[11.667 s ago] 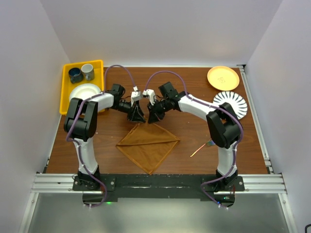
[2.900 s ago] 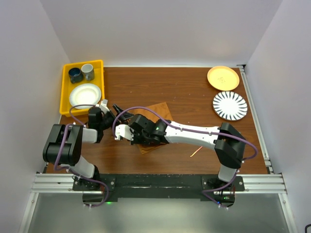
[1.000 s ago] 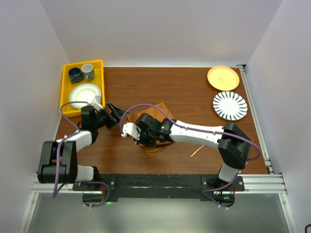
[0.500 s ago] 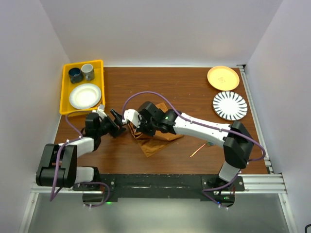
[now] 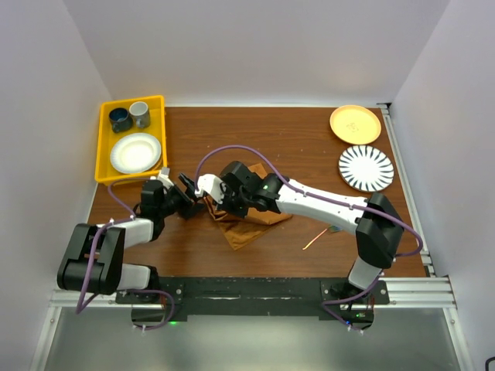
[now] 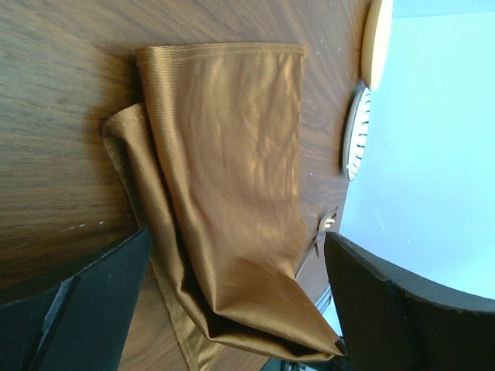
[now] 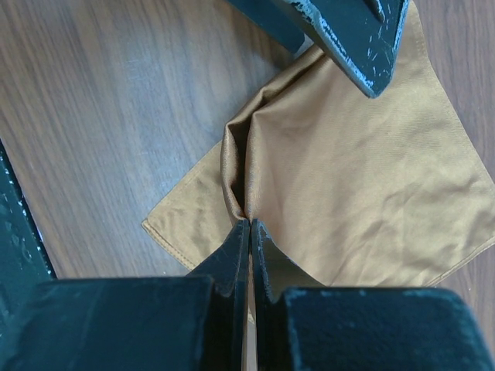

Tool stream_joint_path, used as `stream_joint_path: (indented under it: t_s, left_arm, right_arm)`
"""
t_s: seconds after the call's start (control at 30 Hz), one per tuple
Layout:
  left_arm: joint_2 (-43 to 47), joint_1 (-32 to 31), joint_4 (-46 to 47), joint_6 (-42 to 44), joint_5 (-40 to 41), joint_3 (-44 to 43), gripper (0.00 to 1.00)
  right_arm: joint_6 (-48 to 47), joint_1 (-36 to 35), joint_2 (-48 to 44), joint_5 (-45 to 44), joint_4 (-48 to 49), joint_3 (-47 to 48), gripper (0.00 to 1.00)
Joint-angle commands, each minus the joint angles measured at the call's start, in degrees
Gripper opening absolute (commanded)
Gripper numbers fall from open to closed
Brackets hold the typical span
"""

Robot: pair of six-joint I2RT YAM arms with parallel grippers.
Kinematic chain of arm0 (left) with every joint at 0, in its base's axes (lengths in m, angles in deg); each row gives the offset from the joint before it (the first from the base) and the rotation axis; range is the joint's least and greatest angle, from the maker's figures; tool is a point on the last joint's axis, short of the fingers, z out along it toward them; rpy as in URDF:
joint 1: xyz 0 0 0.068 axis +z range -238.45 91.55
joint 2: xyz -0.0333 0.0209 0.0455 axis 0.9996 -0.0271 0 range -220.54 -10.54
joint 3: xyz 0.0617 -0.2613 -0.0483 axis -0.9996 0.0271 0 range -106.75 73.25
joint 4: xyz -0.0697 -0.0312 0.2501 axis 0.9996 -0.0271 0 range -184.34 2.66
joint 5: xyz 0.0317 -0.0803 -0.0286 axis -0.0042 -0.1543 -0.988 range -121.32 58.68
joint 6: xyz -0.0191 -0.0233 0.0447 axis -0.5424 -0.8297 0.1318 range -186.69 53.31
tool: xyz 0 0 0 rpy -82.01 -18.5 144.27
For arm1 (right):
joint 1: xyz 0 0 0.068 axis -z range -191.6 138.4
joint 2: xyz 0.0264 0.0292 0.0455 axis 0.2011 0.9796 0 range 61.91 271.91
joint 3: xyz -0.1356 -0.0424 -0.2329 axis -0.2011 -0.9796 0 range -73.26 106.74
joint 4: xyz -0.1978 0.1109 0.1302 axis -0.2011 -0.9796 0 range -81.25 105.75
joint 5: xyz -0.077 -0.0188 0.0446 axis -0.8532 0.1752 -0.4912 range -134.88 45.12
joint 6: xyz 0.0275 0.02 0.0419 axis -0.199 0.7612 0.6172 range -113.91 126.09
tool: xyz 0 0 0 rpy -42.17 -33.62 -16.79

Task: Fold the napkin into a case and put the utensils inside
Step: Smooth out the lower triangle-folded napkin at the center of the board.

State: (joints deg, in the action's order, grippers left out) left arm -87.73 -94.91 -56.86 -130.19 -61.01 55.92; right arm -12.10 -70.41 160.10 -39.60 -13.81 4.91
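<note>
The rust-brown napkin [image 5: 251,224] lies loosely folded over at the table's middle, its left edge raised in a ridge. My right gripper [image 5: 219,205] is shut on that ridge; in the right wrist view the closed tips [image 7: 249,224] pinch a crease of the napkin [image 7: 363,178]. My left gripper [image 5: 195,202] is open just left of it. Its two fingers [image 6: 77,301] straddle the napkin [image 6: 224,170] without touching it. The thin utensils [image 5: 313,241] lie on the wood to the right of the cloth, a silvery tip [image 6: 326,226] showing past the napkin's edge.
A yellow tray [image 5: 103,151] at the back left holds a white plate [image 5: 135,152] and two cups [image 5: 130,116]. An orange plate [image 5: 355,124] and a striped plate [image 5: 365,167] sit at the back right. The left gripper's fingers [image 7: 363,39] are close to the right gripper's tips.
Over the last second the right gripper moved up and back with the napkin's left edge, raising a ridge. The left gripper swung in closer to the cloth, still open.
</note>
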Motion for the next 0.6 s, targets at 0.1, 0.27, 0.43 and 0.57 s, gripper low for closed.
stream_joint_path:
  t_s: [0.1,0.27,0.43,0.57]
  left_arm:
    - [-0.95,-1.19,1.60,-1.45,2.01,-0.61,1.00]
    - [-1.47,-2.15,2.13,-1.97,2.80,-1.14,1.00]
    - [-1.91,-2.59,4.59,-2.15,4.38,-1.13,1.00]
    - [-2.79,-3.03,5.82,-2.50,4.73,-1.75,1.00]
  right_arm:
    - [0.09,-0.08,-3.53,0.00,-0.58,3.30,0.00]
    - [-0.09,-0.08,-3.62,0.08,-0.85,3.83,0.00]
    - [-0.09,-0.17,-3.71,0.43,-1.02,3.48,0.00]
    - [0.00,-0.08,-3.53,0.79,-0.94,3.30,0.00]
